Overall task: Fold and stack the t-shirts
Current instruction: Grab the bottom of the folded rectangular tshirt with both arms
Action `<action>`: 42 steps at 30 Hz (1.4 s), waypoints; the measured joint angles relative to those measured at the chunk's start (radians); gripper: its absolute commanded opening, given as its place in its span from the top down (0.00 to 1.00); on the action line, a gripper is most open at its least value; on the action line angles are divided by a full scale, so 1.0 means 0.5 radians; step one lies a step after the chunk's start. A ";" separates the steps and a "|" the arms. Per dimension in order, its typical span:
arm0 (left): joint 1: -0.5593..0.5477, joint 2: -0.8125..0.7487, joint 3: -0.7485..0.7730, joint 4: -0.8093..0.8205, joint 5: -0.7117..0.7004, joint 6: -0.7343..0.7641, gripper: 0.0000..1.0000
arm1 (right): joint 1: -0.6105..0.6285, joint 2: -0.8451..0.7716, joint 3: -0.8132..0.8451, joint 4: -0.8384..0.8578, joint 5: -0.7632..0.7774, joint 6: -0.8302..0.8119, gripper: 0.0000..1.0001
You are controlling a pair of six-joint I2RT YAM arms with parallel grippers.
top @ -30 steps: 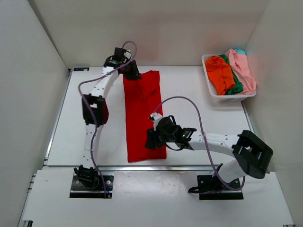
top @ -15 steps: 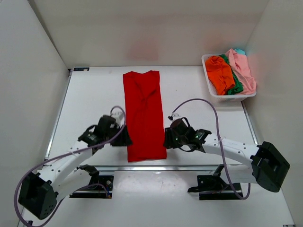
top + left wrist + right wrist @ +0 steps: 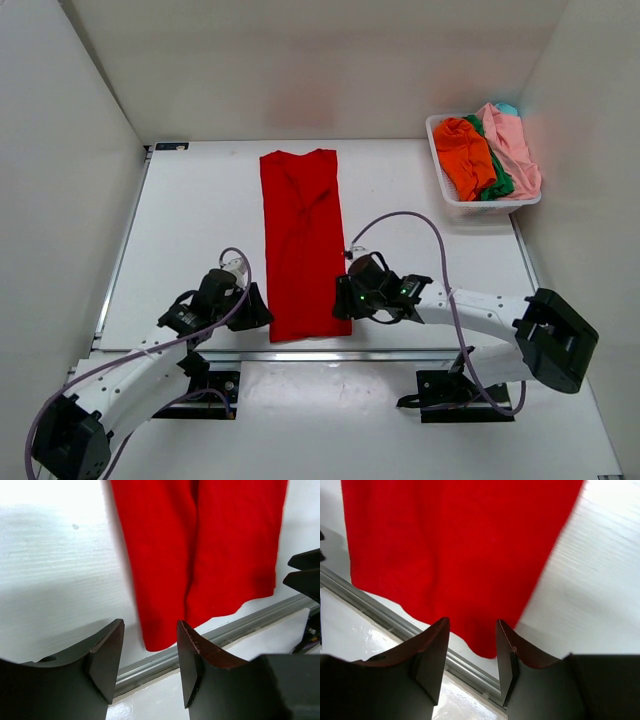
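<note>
Since the red t-shirt (image 3: 303, 240) lies as a long narrow strip mid-way across the table (image 3: 430, 260), the crosswise fold looks next: left claw (image 3: 258, 305) and right claw (image 3: 340, 298), both part-open and empty, sit at its near hem corners and need to pinch them, then carry far.

Between left gripper (image 3: 263, 311) and right gripper (image 3: 338, 300): near end of red t-shirt (image 3: 303, 240), folded into a long narrow strip, flat on table (image 3: 190, 230). Both claws low, just beside its long edges. Well beyond right gripper, off to its right: white basket (image 3: 480, 208) heaped with orange t-shirt (image 3: 466, 155), green t-shirt (image 3: 502, 185), pink t-shirt (image 3: 515, 145).
</note>
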 measured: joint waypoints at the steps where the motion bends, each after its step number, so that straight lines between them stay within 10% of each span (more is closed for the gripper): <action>1: -0.014 0.014 -0.006 0.016 -0.011 -0.011 0.42 | 0.010 0.036 0.027 0.007 -0.008 -0.002 0.60; 13: -0.293 0.470 0.080 0.104 -0.211 -0.100 0.45 | 0.111 0.492 0.252 0.002 -0.055 -0.041 0.74; 16: -0.365 0.607 0.117 0.169 -0.248 -0.125 0.81 | 0.112 0.519 0.262 -0.006 -0.053 -0.050 1.00; 18: -0.378 0.669 0.127 0.196 -0.246 -0.128 1.00 | 0.111 0.520 0.260 -0.016 -0.053 -0.053 1.00; 35: -0.307 0.610 0.138 0.073 -0.273 -0.034 1.00 | -0.007 0.234 0.117 -0.193 -0.085 -0.151 1.00; 42: -0.307 0.603 0.138 0.062 -0.271 -0.028 1.00 | -0.043 0.066 -0.011 -0.176 -0.185 -0.134 0.66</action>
